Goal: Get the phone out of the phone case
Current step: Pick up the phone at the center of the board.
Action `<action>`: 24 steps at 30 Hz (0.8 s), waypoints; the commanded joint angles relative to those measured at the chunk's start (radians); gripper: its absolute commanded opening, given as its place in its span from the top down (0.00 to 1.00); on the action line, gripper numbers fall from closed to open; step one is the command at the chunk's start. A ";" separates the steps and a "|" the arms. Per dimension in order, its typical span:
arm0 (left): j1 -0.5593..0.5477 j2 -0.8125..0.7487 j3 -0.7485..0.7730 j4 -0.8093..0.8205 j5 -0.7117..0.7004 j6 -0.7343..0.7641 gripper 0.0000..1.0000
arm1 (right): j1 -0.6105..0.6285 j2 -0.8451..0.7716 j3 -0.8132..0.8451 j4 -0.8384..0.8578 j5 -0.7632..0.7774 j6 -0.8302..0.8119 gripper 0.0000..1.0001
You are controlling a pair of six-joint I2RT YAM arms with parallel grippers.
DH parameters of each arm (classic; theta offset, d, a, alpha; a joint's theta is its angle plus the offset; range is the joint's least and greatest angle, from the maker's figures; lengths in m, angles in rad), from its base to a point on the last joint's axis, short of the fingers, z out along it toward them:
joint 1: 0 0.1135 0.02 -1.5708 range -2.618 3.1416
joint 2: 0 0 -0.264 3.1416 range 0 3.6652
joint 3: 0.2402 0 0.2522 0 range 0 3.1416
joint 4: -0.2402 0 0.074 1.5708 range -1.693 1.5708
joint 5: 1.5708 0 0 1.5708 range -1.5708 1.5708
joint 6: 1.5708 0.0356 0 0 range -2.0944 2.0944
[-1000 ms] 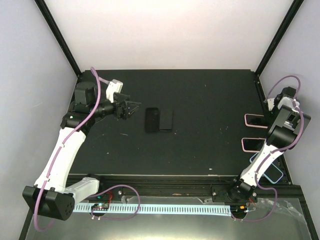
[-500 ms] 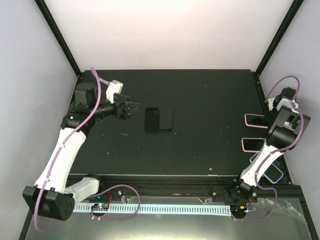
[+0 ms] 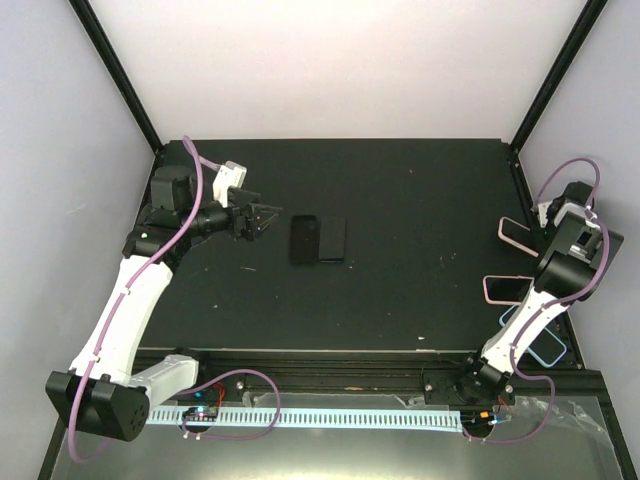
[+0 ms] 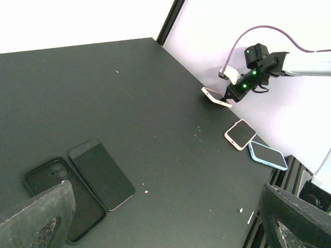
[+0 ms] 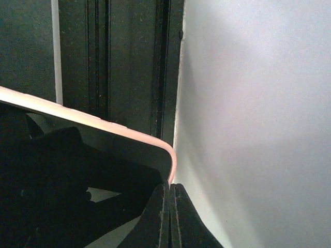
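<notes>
My right gripper (image 3: 537,228) is at the table's right edge, shut on the rim of a pink phone case (image 3: 514,231) with a dark phone in it. The case is lifted and tilted off the table. In the right wrist view the pink rim (image 5: 98,121) curves down into my closed fingertips (image 5: 178,206). From the left wrist view the same case (image 4: 215,96) hangs at the right gripper (image 4: 228,96). My left gripper (image 3: 262,217) is open above the table, left of a bare black phone (image 3: 334,240) and an empty black case (image 3: 304,240).
A second phone in a pink case (image 3: 504,289) and a light blue case (image 3: 541,346) lie on the right side, near my right arm's base. The black frame post and the side wall stand close behind the right gripper.
The right gripper has raised and tilted the pink case, which lay flat a second ago. The left gripper has barely shifted.
</notes>
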 commanded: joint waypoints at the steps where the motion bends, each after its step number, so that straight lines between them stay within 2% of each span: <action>1: 0.006 0.009 -0.003 0.032 0.018 -0.008 0.01 | -0.009 -0.005 -0.003 -0.007 -0.047 -0.010 0.99; 6: 0.007 0.017 -0.007 0.037 0.022 -0.014 0.01 | -0.009 -0.050 0.004 -0.042 -0.113 -0.003 0.96; 18: 0.006 0.003 -0.016 0.037 0.021 -0.010 0.01 | -0.023 -0.074 -0.025 0.068 0.040 -0.034 0.98; 24: 0.007 -0.003 -0.015 0.035 0.022 -0.009 0.01 | -0.041 -0.043 -0.039 0.067 0.021 -0.041 0.99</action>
